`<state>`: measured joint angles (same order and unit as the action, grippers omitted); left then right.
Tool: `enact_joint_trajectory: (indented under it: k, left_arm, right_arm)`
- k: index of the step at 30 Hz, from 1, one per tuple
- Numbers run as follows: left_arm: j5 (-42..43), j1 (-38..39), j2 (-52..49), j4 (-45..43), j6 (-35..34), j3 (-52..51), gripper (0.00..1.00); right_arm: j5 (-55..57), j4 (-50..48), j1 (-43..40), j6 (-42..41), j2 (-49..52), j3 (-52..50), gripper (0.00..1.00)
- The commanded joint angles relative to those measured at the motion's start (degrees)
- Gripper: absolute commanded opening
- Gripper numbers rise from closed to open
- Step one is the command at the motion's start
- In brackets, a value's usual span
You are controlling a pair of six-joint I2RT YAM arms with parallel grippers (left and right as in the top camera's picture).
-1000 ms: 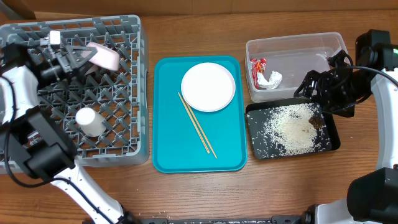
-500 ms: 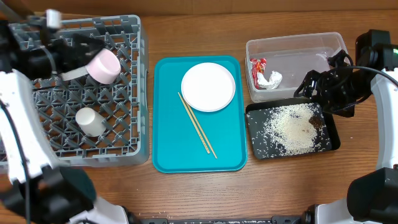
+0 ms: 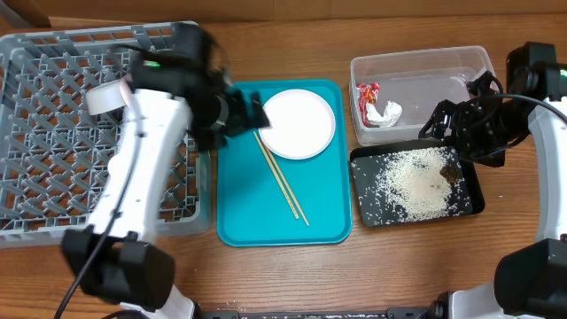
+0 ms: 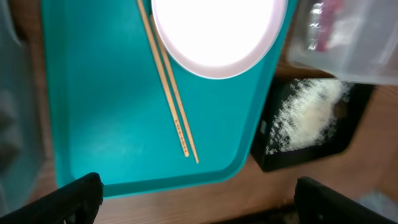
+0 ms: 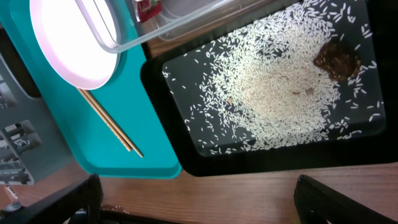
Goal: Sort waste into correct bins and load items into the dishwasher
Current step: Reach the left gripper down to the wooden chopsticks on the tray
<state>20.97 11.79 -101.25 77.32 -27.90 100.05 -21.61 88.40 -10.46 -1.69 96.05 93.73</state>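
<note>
Left gripper (image 4: 199,196) splayed wide and empty above teal tray (image 3: 244,208), blurred overhead, seemingly beside white plate (image 3: 297,124), chopsticks (image 3: 282,177) slanting alongside it on the tray, right gripper (image 5: 202,199) gaping over rice (image 3: 416,182) in black tray (image 3: 476,202)

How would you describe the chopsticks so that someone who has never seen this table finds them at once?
Find the teal tray in the middle of the table, beside the grey rack. On it lies a round white plate, and the chopsticks lie next to it, slanting across the tray's bare floor. They are the only thin, straight wooden sticks here.
</note>
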Motion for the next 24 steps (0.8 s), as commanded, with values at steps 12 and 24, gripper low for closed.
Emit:
enact_joint_trajectory:
  k: [12, 24]
  left_arm:
    - [-20.98, 18.32, -13.4, -16.74, -23.58, -17.2, 1.0]
    - [-17.31, 17.2, -22.05, -15.37, -21.59, -17.2, 0.44]
  right_arm:
    - [0.13, -0.17, 0.11, 0.04, -1.81, 0.09, 1.0]
    - [0.13, -0.13, 0.11, 0.04, -1.81, 0.09, 1.0]
